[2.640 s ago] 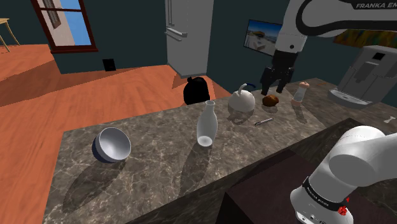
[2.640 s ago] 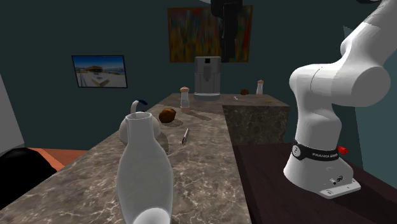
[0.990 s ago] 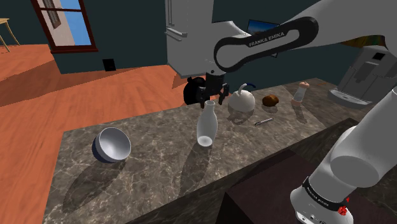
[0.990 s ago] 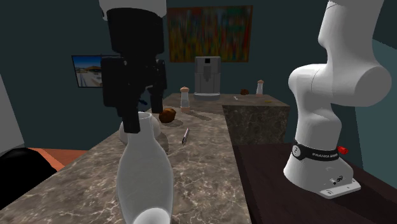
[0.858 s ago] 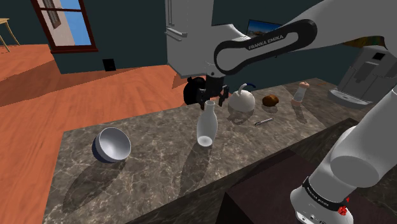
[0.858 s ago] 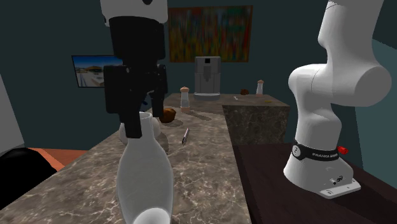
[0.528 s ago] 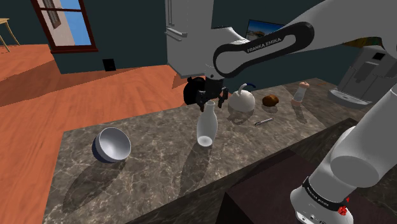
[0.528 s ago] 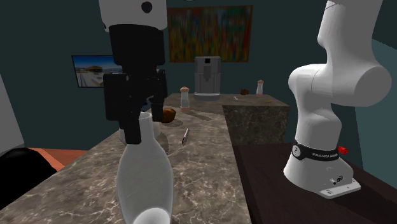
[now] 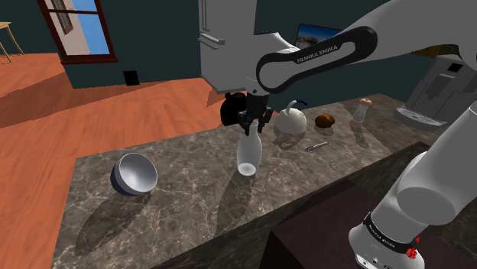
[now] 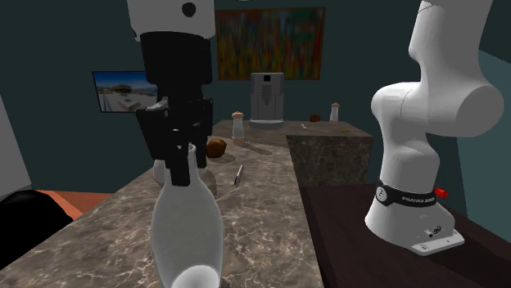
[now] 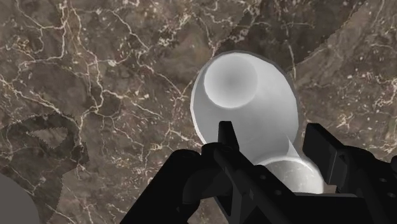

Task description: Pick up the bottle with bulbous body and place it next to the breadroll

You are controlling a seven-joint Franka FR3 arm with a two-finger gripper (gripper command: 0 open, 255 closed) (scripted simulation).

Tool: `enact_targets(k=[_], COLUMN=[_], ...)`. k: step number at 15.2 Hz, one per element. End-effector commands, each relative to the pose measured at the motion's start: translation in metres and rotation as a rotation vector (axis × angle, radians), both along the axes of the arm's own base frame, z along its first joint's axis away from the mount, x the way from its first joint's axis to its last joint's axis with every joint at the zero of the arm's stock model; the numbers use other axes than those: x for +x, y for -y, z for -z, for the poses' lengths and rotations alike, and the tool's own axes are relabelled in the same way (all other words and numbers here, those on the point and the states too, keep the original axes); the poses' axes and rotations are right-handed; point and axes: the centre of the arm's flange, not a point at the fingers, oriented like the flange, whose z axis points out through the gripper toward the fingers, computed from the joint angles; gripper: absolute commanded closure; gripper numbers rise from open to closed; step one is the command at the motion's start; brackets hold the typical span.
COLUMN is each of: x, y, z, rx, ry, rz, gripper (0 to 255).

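The white bottle (image 9: 248, 155) with a narrow neck and wide body stands upright in the middle of the marble counter (image 9: 183, 206). My gripper (image 9: 252, 127) comes down from above and is shut on its neck. In the second exterior view the bottle (image 10: 187, 233) is close to the camera, with the gripper (image 10: 185, 166) clasping its top. From the wrist, both black fingers (image 11: 226, 139) press against the neck of the bottle (image 11: 245, 102). The brown breadroll (image 9: 326, 120) lies farther along the counter toward the shoulder view's right, also seen as the breadroll (image 10: 216, 148) beyond the bottle.
A round white jug (image 9: 290, 121) stands between bottle and breadroll, with a pen-like stick (image 9: 316, 145) in front of it. A shaker (image 9: 359, 111) and coffee machine (image 9: 443, 92) are at the far right. A silver bowl (image 9: 135, 173) lies at the left, a black object (image 9: 235, 107) behind.
The gripper came over from above the breadroll to the bottle, sank a little around the neck with fingers apart, and has now shut on it. The bottle has not moved.
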Motion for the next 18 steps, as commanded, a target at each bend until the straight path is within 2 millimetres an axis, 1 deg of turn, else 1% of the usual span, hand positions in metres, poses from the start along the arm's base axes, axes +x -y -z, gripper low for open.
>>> enact_targets(k=[1, 6, 18], x=[0.000, 0.000, 0.000], y=[0.000, 0.000, 0.000], z=[0.000, 0.000, -0.064], rx=[0.000, 0.000, 0.000], ry=[0.000, 0.001, 0.001], rz=[0.000, 0.000, 0.000], gripper=[255, 255, 255])
